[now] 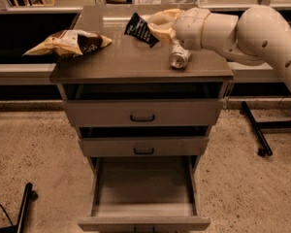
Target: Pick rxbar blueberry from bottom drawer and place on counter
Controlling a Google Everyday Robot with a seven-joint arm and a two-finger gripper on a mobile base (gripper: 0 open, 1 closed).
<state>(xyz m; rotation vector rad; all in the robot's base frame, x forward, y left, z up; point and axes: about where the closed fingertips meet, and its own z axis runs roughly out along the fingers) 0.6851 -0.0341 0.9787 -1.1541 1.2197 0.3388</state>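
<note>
Clasping the rxbar blueberry (pale lettering illegible), gripper over the counter.

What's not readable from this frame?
- Camera view: the gripper above the counter hides the right end of the snack bar, so contact with the counter is unclear.
- Far end of the can: hidden by the gripper.
- Front of the bottom drawer: cut off by the lower edge.
- Bar lettering: too small to read.
</note>
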